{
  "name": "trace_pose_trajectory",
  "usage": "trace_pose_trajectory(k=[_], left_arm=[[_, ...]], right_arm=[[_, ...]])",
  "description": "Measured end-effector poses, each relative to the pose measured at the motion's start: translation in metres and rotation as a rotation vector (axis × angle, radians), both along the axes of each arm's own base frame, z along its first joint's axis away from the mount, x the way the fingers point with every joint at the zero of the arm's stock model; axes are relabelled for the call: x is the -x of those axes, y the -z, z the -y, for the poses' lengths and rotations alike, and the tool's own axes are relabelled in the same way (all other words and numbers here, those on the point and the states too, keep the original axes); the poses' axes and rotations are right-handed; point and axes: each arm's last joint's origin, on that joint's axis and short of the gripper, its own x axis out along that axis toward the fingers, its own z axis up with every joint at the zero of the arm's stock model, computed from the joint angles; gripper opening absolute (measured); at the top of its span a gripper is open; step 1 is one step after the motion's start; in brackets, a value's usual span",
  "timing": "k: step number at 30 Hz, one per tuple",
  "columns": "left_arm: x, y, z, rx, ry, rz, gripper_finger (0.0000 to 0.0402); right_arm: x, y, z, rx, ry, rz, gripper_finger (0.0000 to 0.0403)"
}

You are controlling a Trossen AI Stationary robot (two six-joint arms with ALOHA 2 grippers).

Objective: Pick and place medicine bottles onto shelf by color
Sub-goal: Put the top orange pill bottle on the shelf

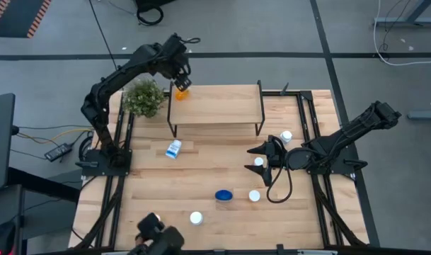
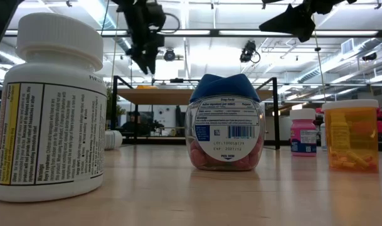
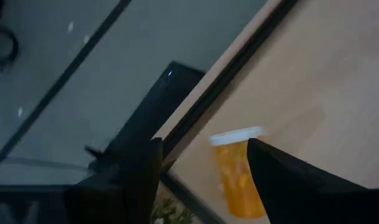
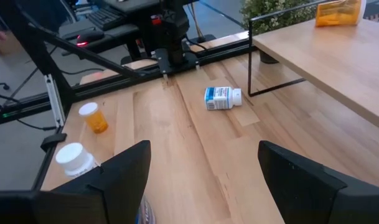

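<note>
An orange medicine bottle (image 3: 238, 177) with a white cap lies on its side at the far left corner of the shelf (image 1: 215, 106). My left gripper (image 3: 203, 142) hovers open just above it, one finger on each side, touching nothing. My right gripper (image 4: 201, 180) stands open over the table's right middle (image 1: 263, 152), with nothing between its fingers. A white-and-blue bottle (image 1: 173, 149) lies on its side in front of the shelf. A blue-lidded bottle (image 1: 223, 195) and several white-capped bottles (image 1: 254, 195) stand on the tabletop.
A green potted plant (image 1: 144, 97) stands beside the shelf's left end, close to my left arm. Black frame rails (image 1: 119, 163) run along both table sides. Bare wood lies between the shelf's front legs and the near bottles.
</note>
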Motion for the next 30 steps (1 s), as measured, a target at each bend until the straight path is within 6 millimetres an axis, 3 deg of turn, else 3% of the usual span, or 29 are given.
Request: trace_pose_trajectory(k=[4,8,16,24,30], left_arm=[[0.004,0.012,-0.008,0.083,-0.025,-0.019,0.0263],[-0.014,0.030,-0.005,0.175,0.049,-0.020,0.0271],[-0.030,0.051,-0.004,0.150,0.092,-0.149,0.0273],[-0.033,0.058,-0.005,0.154,0.133,-0.187,0.0267],[-0.037,0.057,0.002,0.158,0.152,-0.197,0.0233]], right_arm=[[0.000,0.000,0.000,0.003,-0.001,-0.001,0.0305],[0.000,0.000,0.000,0.016,-0.005,-0.003,0.0305],[0.000,0.000,0.000,0.020,-0.006,-0.004,0.0305],[0.000,0.000,0.000,0.032,-0.010,-0.006,0.0305],[0.000,0.000,0.000,0.037,-0.012,-0.007,0.0305]])
